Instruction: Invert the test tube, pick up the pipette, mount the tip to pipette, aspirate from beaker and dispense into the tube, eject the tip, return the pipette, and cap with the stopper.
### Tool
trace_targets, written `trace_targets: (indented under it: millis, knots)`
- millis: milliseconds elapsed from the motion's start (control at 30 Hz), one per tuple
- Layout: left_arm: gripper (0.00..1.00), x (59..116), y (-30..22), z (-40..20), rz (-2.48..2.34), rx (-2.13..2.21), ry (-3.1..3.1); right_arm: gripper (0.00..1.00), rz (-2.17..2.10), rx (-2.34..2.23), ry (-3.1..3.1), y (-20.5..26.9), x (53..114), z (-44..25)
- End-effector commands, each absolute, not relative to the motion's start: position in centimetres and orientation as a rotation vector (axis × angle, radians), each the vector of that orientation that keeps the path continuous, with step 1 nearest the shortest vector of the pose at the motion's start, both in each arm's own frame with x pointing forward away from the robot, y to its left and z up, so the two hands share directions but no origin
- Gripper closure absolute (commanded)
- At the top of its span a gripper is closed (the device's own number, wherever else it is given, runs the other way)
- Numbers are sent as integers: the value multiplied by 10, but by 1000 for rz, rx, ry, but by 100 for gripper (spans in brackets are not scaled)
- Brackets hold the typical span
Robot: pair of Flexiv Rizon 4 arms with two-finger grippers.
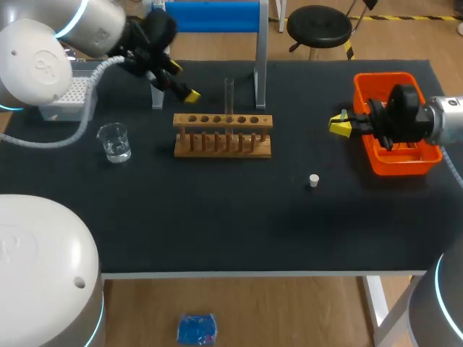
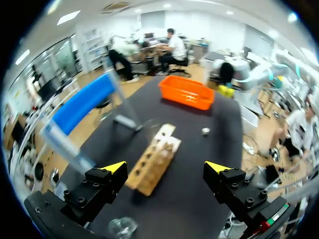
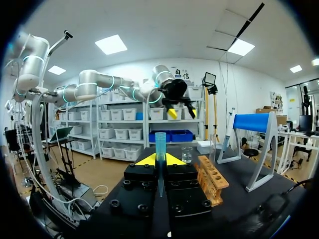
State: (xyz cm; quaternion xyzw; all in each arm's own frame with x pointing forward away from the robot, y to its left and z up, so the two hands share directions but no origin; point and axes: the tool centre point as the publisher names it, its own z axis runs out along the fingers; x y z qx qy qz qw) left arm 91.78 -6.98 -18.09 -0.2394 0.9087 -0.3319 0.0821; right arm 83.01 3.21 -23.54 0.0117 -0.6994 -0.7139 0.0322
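The right gripper (image 3: 160,160), closest, is clamped on one blue tip (image 3: 160,142) standing upright between its fingers. The left gripper (image 2: 167,172) has its fingers wide apart, with the one rack (image 1: 223,137) ahead of it. The rack has six holes and holds one clear tube (image 1: 229,92), faint to see. There is one beaker (image 1: 114,142) and one stopper (image 1: 313,180). The right arm partly hides the one orange bin (image 1: 383,77), and the left arm half covers the tip box (image 1: 61,108).

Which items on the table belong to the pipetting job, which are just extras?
Job: test tube, beaker, stopper, tip box, blue tip in right gripper.
Not named in task: wooden rack, orange bin, blue-topped stand.
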Motion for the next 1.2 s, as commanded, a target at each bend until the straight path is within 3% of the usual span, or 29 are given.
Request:
trace_targets:
  millis: [33,433,1200]
  knots:
    - [0,940,-43,-174,-889,-919,2635,100,-2197,38,-2153,31,830,-236]
    - [0,1008,5,-177,-687,-1295,2423,100,-2197,38,-2153,31,830,-236]
    - [0,1042,-8,-186,-792,-1543,1953,100,-2197,38,-2153,31,830,-236]
